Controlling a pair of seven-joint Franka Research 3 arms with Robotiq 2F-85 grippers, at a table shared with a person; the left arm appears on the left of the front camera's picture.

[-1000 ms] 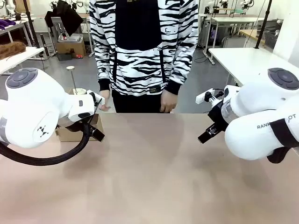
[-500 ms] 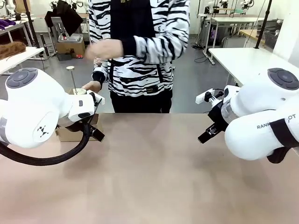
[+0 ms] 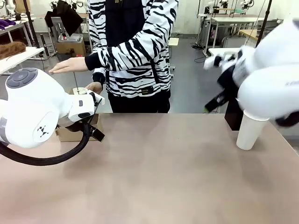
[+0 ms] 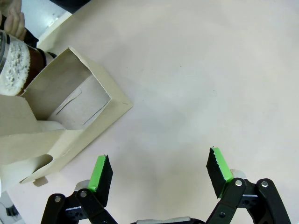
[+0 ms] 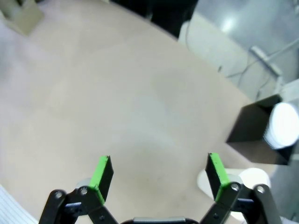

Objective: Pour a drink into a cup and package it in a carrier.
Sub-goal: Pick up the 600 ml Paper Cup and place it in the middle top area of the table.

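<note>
The brown table (image 3: 154,177) is bare in the middle. The left gripper (image 4: 159,156) hangs over its left side. Its two green fingers are wide apart and hold nothing. Just beside it, a bit to the left, sits the carrier (image 4: 70,116). It is a little brown cardboard tray with a tall fold in the middle. In the front view the carrier (image 3: 70,134) peeks out from behind the big white left arm (image 3: 32,112).

Right behind the carrier stands a clear glass pot (image 4: 11,51). The drink (image 4: 33,63) is inside it, dark brown with pale foam on top. I cannot tell if the pot touches the carrier.

The right gripper (image 5: 159,157) is up above the right side of the table. Its fingers are wide apart too, with nothing between them. A white paper cup (image 3: 249,131) stands upright near the right edge, under the blurry right arm (image 3: 266,79). Just behind the cup is a black box (image 5: 254,126) with white lids (image 5: 282,125) in it.

At the far side stands a person in a black and white striped top (image 3: 135,51), leaning to the left. One hand (image 3: 96,87) is down by the glass pot. The other hand (image 3: 67,66) is held out flat to the left.
</note>
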